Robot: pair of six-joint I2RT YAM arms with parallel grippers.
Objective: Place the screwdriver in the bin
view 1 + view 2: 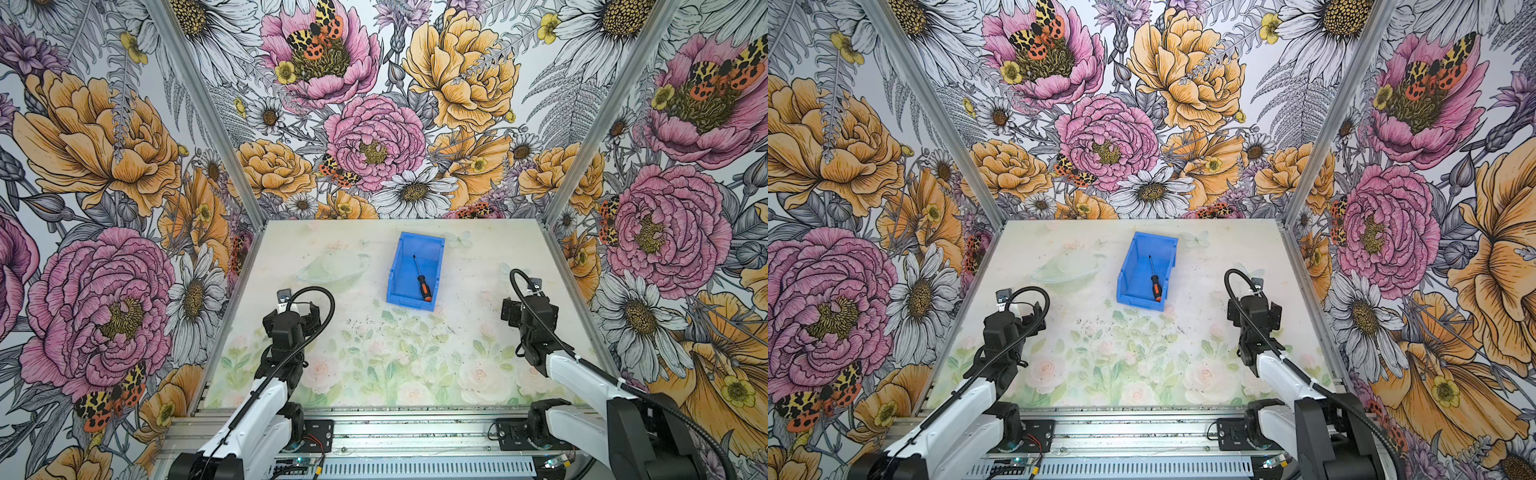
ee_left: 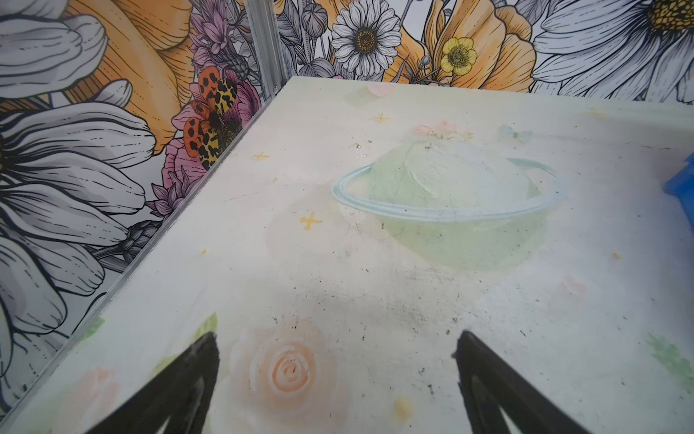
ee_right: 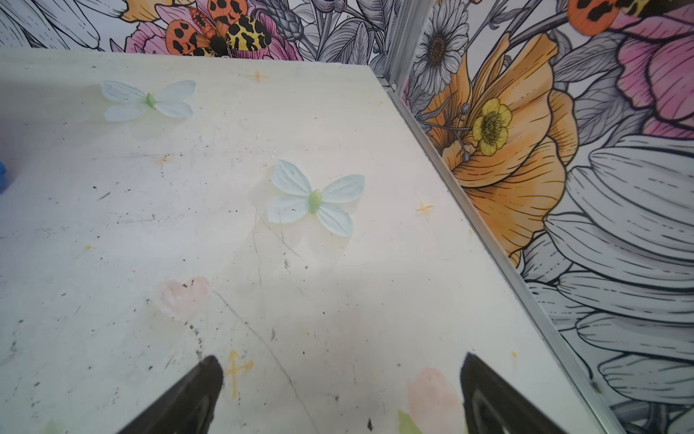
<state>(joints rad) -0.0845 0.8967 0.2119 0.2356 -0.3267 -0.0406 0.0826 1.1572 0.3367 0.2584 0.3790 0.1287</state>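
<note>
- The screwdriver [image 1: 422, 279] lies flat on the floor of the bin [image 1: 394, 272], as both top views show. Its thin shaft points toward the far wall. Its orange-ended handle rests close to the low front lip, toward the bin's right side.
- The bin stands on the table [image 1: 374, 357], in the far middle, with its low lip turned toward the arms. That side likely faces them because it is the easiest way in from the near edge.
- The left gripper [image 2: 336, 345] has its fingers spread wide with nothing between them. It hangs over bare table at the near left, well apart from the bin. Only a blue corner of the bin shows at the edge of the left wrist view.
- The right gripper [image 3: 341, 362] is likewise spread and empty, over bare table at the near right, also well apart from the bin.
- By my reading the task is finished, since the tool is wholly inside the walls and neither gripper touches it. The arms sit on either side of the table, which leaves the bin unobstructed and looks like a resting pose.
- Little seems left to go wrong. The one weak spot is the handle's closeness to the low lip if the bin were bumped.
</note>
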